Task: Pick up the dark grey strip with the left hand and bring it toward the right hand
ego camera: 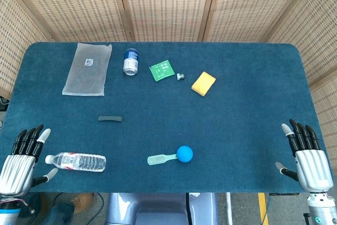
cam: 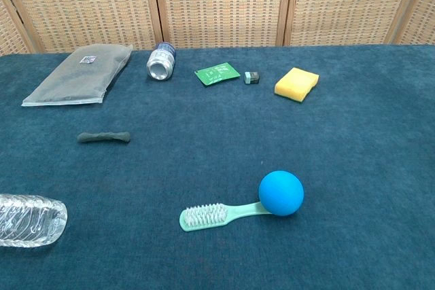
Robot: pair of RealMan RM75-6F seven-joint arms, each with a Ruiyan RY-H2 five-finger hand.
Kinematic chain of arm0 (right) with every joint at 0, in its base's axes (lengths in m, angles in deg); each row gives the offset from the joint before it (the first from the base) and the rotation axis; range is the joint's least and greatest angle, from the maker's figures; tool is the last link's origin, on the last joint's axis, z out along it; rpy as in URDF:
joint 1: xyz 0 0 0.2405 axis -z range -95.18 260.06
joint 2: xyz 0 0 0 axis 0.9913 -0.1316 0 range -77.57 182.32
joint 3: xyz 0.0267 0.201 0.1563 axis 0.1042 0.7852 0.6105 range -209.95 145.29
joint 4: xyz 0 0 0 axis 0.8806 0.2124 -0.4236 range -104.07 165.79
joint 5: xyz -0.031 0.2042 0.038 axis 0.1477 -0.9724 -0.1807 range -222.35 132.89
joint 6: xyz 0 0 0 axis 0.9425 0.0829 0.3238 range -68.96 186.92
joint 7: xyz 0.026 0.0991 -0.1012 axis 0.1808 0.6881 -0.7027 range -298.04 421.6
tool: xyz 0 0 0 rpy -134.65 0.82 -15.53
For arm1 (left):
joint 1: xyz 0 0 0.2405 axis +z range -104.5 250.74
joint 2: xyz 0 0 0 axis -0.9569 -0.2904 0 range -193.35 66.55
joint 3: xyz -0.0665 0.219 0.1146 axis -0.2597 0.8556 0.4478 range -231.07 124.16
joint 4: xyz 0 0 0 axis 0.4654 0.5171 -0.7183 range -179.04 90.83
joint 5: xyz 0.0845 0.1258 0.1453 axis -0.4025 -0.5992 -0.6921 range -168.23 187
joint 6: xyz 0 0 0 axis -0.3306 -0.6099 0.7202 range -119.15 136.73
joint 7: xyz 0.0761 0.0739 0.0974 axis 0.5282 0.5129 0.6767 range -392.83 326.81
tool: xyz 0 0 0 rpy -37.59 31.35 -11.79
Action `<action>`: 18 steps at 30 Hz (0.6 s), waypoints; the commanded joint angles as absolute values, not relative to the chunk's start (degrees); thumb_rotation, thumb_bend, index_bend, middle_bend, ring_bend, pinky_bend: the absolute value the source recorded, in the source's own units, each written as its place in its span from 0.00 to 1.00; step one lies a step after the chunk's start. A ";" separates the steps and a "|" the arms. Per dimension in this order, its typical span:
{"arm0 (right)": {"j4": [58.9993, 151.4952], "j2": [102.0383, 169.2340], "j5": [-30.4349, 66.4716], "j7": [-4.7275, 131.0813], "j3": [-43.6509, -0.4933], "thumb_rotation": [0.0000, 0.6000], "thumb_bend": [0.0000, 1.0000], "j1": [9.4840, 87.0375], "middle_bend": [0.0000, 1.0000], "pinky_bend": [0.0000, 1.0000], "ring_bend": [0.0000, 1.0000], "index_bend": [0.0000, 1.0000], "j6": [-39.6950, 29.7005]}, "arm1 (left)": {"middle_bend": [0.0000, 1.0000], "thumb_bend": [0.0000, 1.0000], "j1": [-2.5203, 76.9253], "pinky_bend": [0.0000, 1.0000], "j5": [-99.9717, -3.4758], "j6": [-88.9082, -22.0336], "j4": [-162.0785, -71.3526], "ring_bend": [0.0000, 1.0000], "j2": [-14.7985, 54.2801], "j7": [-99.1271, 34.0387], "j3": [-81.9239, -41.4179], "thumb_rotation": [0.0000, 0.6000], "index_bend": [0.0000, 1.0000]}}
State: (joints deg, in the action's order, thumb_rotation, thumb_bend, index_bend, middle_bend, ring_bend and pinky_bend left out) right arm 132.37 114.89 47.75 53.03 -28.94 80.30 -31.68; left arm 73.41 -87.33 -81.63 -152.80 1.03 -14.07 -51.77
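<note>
Both my hands, left hand (ego camera: 20, 164) and right hand (ego camera: 309, 162), rest released with fingers (ego camera: 32, 136) spread; dark grey strip (ego camera: 110, 118) lies well to the right of my left fingers, untouched.

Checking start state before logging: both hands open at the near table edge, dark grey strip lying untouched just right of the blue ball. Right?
One thing is off: the dark grey strip lies well to the left of the blue ball and farther back, as the head view shows. The rest holds: left hand and right hand are open at the near edge, strip untouched.
</note>
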 commanded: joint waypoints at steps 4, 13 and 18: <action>132.32 114.93 47.60 53.20 -29.00 1.00 0.00 80.34 0.00 0.00 0.00 0.00 -31.58 | 0.00 0.00 73.25 0.00 -86.88 -81.12 -152.57 0.00 1.25 -13.83 -51.86 1.00 0.00; 132.80 114.81 47.51 52.83 -28.92 1.00 0.00 80.10 0.00 0.00 0.00 0.00 -31.18 | 0.00 0.00 66.35 0.00 -77.47 -71.68 -146.76 0.00 5.74 -15.28 -58.09 1.00 0.00; 132.67 115.22 47.05 52.28 -28.97 1.00 0.00 80.02 0.00 0.00 0.00 0.00 -30.72 | 0.00 0.01 58.85 0.00 -71.01 -62.14 -139.92 0.00 10.23 -19.81 -63.11 1.00 0.07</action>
